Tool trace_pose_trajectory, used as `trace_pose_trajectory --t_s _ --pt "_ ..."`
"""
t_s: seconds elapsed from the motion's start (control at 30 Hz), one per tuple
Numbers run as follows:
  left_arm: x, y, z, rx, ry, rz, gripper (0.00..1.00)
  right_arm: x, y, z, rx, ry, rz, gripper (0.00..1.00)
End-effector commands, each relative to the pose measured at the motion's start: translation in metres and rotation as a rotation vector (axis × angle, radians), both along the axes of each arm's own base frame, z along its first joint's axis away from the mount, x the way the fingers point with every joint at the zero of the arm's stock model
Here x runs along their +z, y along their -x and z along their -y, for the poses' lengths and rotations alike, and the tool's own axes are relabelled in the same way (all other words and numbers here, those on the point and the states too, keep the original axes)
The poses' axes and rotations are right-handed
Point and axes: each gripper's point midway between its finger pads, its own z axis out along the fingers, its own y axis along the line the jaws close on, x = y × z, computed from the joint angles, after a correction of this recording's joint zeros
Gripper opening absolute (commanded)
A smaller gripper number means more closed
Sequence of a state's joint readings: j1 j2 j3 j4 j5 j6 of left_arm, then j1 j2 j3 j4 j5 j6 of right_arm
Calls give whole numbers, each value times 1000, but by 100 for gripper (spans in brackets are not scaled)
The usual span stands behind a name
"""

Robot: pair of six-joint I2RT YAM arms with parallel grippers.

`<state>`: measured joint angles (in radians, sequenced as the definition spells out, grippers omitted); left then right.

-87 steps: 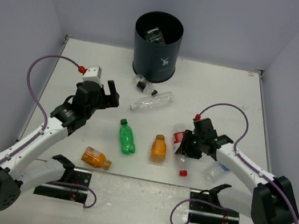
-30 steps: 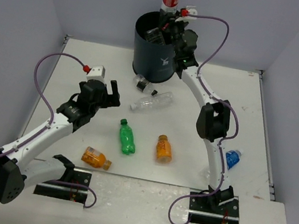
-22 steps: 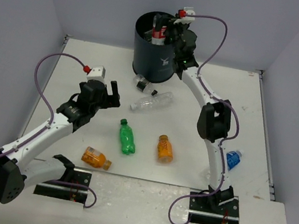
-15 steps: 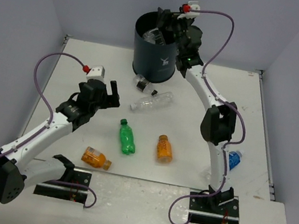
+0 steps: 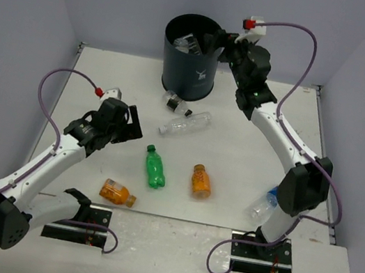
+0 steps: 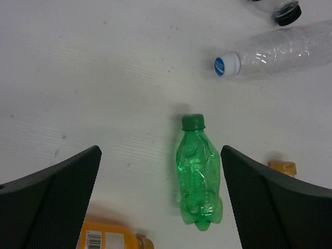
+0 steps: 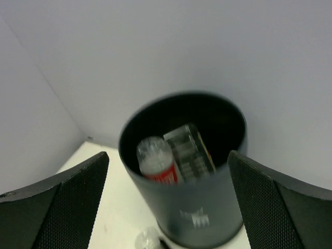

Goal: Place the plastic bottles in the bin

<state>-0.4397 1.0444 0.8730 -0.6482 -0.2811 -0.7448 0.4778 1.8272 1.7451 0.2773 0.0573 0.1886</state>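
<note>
Top view: right claw (image 5: pixel 213 41) hangs by the rim of the bin (image 5: pixel 186 73), upper centre, fingers apart & empty, prob. because its load is already inside. Left claw (image 5: pixel 132 122), centre-left, is also apart and aimed at the green bottle (image 5: pixel 155 167). Six lie on the table (image 5: pixel 107 81). The blue-label one (image 5: pixel 264 202) is half hidden by the right arm (image 5: pixel 287 144), lower right.

Left wrist: green bottle lies between the fingers, nothing blocks it. Orange bottle (image 6: pixel 104 239) is near, lower left.

Right wrist: red-label bottle (image 7: pixel 155 161) leans inside the bin w/ a clear bottle (image 7: pixel 189 148).
</note>
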Motion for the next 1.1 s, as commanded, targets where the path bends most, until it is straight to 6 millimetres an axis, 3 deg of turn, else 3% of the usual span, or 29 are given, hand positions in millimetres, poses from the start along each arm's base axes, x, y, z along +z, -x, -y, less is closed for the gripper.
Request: trace_pose_trajectory --t_s 0.0,0.2,0.3,0.33,0.4,0.77,0.83,1.07 --pt "-8 30 12 2 119 -121 100 -7 49 35 -57 -131 -48 99" --pt "-25 67 27 -18 218 -278 100 -54 89 71 -153 -148 -190 99" --pt "-32 88 18 24 170 -372 100 -77 100 84 -196 -138 -224 99" --pt "-35 96 15 33 154 -406 100 -72 105 91 -215 -158 -210 99" --pt "-37 108 19 16 146 -453 100 -86 110 96 -230 -152 -223 99" --pt "-24 151 21 -24 5 -650 100 -122 108 110 -312 -68 -299 99" --pt "-25 160 25 -41 28 -677 100 -136 107 108 -311 -36 -328 99" --pt "-52 182 19 49 21 -785 100 -157 110 116 -348 -3 -379 99"
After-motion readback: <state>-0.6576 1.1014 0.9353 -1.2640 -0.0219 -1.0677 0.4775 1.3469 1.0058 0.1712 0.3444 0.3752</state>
